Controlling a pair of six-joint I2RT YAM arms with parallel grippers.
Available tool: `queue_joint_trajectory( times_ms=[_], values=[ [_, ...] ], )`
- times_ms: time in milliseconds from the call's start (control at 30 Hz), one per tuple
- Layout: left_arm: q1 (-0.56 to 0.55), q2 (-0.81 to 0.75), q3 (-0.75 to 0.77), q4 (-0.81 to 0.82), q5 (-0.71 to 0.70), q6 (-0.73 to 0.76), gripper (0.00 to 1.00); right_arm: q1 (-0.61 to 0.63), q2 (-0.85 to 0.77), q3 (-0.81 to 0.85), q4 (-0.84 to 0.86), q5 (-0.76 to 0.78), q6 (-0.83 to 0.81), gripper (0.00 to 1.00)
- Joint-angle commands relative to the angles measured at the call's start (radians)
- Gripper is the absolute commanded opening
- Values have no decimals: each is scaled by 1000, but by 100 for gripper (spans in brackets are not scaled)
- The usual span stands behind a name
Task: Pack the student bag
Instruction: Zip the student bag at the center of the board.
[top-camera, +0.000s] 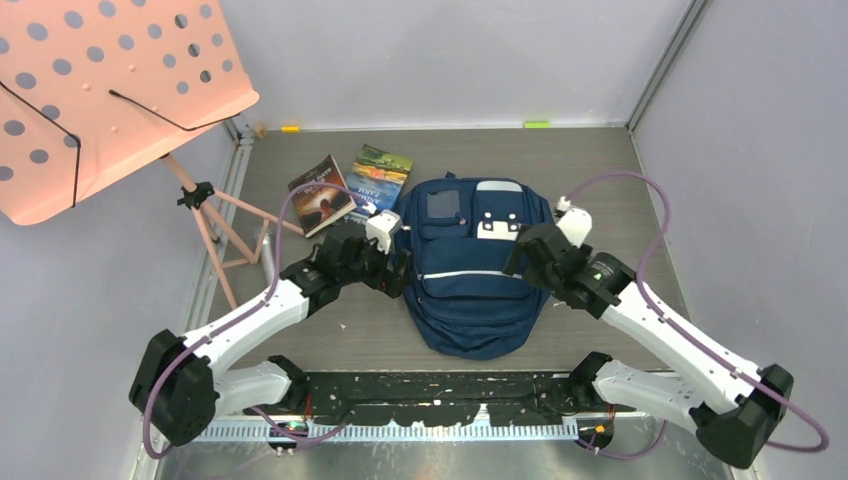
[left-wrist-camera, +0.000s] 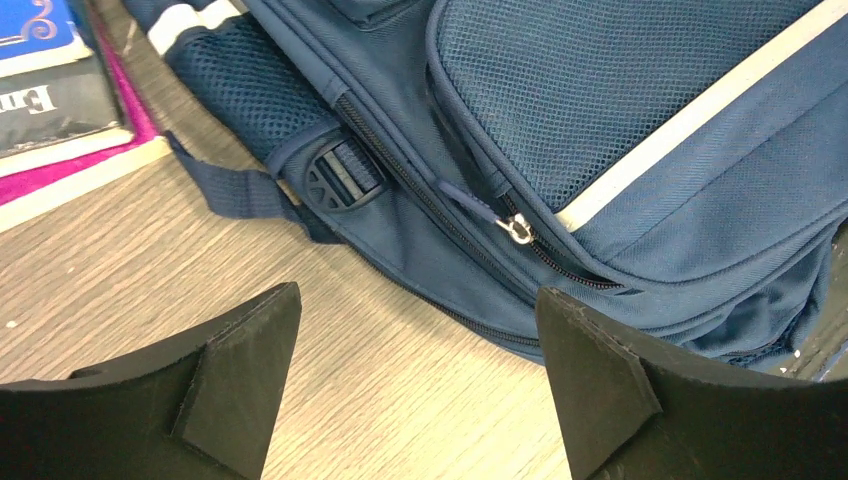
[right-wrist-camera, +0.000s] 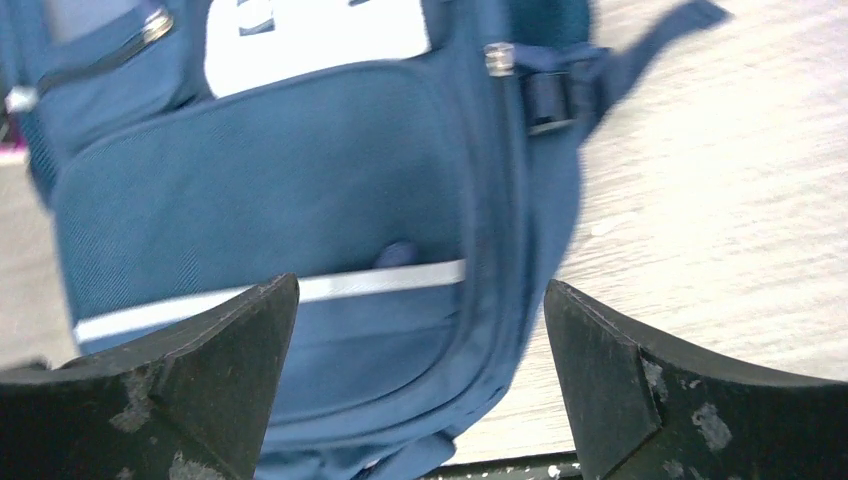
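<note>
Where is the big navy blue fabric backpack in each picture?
Top external: the navy blue fabric backpack lies in the middle.
Left wrist: the backpack fills the upper right.
Right wrist: the backpack fills the left and middle.
Shared landmark: its white stripe trim, seen in all three.

Right wrist view: the backpack (right-wrist-camera: 300, 200) is motion-blurred and cut off at the top and left edges. Left wrist view: the books (left-wrist-camera: 50, 100) are cropped by the left edge. Top view: the left arm (top-camera: 270, 305) and right arm (top-camera: 650, 320) cover the backpack's sides; book titles are too small to read; the music stand (top-camera: 100, 90) is cropped at the top-left corner.
</note>
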Motion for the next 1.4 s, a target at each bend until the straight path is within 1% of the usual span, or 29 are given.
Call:
queue_joint_trajectory(
  times_ms=[0,133,200,233,300,333,367,400,433,467,500,533,567,600,667,767,833,933,1000,1033,1167,1367],
  values=[
    [6,48,6,119,86,30,89,-139,-72,-80,28,-67,43,100],
    [5,72,8,129,108,46,88,-195,-88,-163,135,-164,37,99],
    [6,74,8,132,108,52,88,-208,-81,-208,234,-201,40,95],
    [5,73,7,134,111,54,88,-214,-71,-221,254,-214,41,94],
    [5,73,7,138,120,60,89,-223,-49,-262,303,-224,46,87],
    [5,74,7,138,124,63,89,-228,-42,-270,330,-227,48,79],
    [5,75,6,138,129,67,89,-235,-30,-280,343,-226,48,74],
    [5,77,5,139,133,73,89,-246,-25,-285,369,-225,44,64],
    [6,78,5,140,138,75,89,-251,-17,-292,381,-221,40,59],
    [5,79,4,146,142,76,89,-265,-13,-293,405,-217,28,46],
    [5,81,2,152,154,77,88,-274,-5,-292,416,-210,21,40],
    [6,85,0,160,166,80,88,-292,8,-291,436,-204,3,28],
    [5,90,-2,171,178,84,88,-303,15,-285,446,-202,-10,23],
    [6,93,-4,178,190,90,88,-328,34,-278,463,-198,-41,13],
    [6,106,-5,209,216,100,88,-369,73,-252,484,-199,-108,3],
    [5,126,-4,243,261,143,88,-433,139,-198,537,-228,-239,1],
    [6,142,-4,262,278,170,88,-485,201,-160,582,-276,-303,0],
    [5,160,6,274,278,231,88,-572,313,-93,607,-405,-370,0],
    [6,170,14,282,281,269,88,-608,367,-49,611,-483,-420,0],
    [5,176,17,293,284,293,89,-619,383,-24,611,-496,-447,0],
    [5,212,11,383,261,359,89,-696,451,21,611,-650,-473,0],
    [6,303,15,588,267,394,90,-731,470,35,611,-746,-488,0]
  ],
)
